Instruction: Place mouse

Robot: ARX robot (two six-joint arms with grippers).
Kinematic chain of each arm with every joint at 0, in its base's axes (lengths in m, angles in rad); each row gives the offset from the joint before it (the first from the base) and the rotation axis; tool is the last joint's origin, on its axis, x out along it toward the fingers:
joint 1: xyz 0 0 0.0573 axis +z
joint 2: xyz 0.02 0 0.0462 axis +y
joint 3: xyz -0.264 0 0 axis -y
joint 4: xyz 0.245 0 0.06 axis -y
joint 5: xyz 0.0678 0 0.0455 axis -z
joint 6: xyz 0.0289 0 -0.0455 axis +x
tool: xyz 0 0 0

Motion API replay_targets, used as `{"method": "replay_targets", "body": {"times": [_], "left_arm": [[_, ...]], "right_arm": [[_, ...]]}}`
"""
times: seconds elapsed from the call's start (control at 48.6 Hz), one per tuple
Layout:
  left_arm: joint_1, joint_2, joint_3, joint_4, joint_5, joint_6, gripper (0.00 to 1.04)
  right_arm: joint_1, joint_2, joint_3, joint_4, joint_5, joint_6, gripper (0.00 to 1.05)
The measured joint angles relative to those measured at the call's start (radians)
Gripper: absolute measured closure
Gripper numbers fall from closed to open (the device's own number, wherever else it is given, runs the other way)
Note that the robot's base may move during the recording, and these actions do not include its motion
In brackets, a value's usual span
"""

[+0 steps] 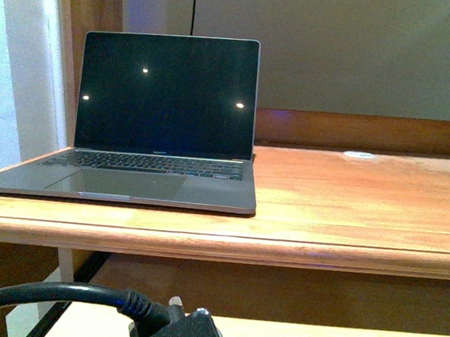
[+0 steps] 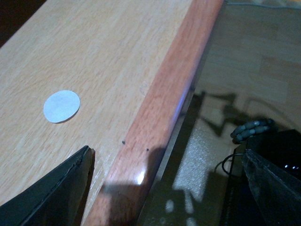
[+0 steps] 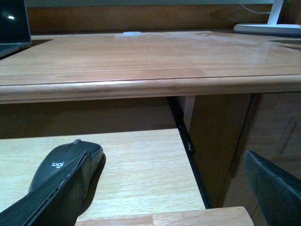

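Observation:
The mouse (image 3: 63, 162), dark grey with a logi mark, lies on the pale wooden pull-out shelf (image 3: 141, 169) under the desk. My right gripper (image 3: 167, 155) is open just above that shelf. One of its fingers (image 3: 51, 200) stands in front of the mouse and hides its near side, and nothing is between the jaws. My left gripper (image 2: 167, 153) is also open and empty, over the shelf's reddish front rail (image 2: 160, 113). In the front view only a dark arm part with a cable (image 1: 185, 332) shows, at the bottom.
An open laptop (image 1: 162, 123) with a dark screen sits on the left of the desktop (image 1: 366, 198). A small white disc (image 1: 359, 155) lies further back. A white round sticker (image 2: 61, 106) is on the shelf. A white lamp base (image 3: 268, 28) stands far right, and cables (image 2: 251, 129) lie on the floor.

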Motion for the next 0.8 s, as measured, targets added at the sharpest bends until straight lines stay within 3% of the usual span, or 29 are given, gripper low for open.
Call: {"method": "replay_targets", "body": {"times": [0.123,0.432,0.556,0.638,0.741,0.803], "left_arm": [[-0.001,-0.005,-0.006,0.070,-0.005,-0.130,0.08],[0.069,-0.068,0.003,0.424,-0.118,-0.459,0.08],[0.079,-0.099,0.011,0.446,-0.164,-0.517,0.08],[0.078,-0.141,0.011,0.418,-0.231,-0.565,0.08],[0.077,-0.193,0.011,0.346,-0.397,-0.582,0.08],[0.077,-0.234,0.009,0.286,-0.554,-0.580,0.08]], "right_arm": [[0.000,0.000,0.000,0.000,0.000,0.000,0.07],[0.000,0.000,0.000,0.000,0.000,0.000,0.07],[0.000,0.000,0.000,0.000,0.000,0.000,0.07],[0.000,0.000,0.000,0.000,0.000,0.000,0.07],[0.000,0.000,0.000,0.000,0.000,0.000,0.07],[0.000,0.000,0.000,0.000,0.000,0.000,0.07]]}}
